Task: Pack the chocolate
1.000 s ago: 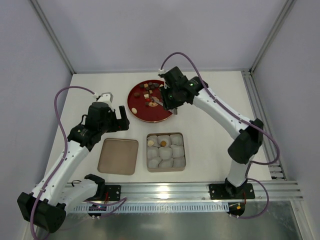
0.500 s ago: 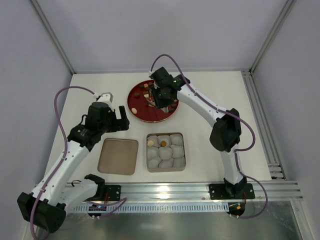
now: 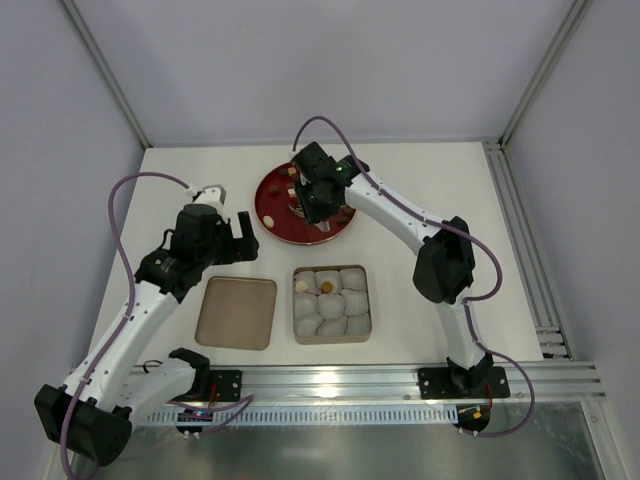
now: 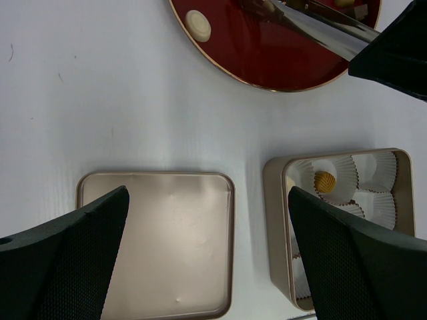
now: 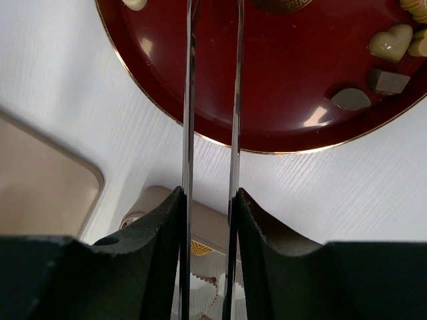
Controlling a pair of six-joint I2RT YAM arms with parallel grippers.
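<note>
Several small chocolates (image 3: 292, 178), dark, tan and cream, lie on a red round plate (image 3: 285, 228). My right gripper (image 3: 312, 195) hovers over the plate, shut on metal tongs (image 5: 189, 100) whose two blades stand slightly apart and reach over the plate (image 5: 293, 73); their tips are out of view. A cream heart (image 5: 391, 41) and dark pieces (image 5: 351, 99) lie to the blades' right. The square tin (image 3: 332, 341) of white paper cups holds two chocolates, one golden (image 4: 325, 180). My left gripper (image 4: 208, 200) is open and empty above the table near the lid's far edge.
The tin's flat tan lid (image 3: 237, 313) lies left of the tin, also in the left wrist view (image 4: 160, 247). A cream chocolate (image 4: 198, 25) sits near the plate's left rim. The enclosure walls ring the white table; a rail runs along the right edge.
My right arm has swung left and farther over the red plate with the tongs. The left arm has not moved.
</note>
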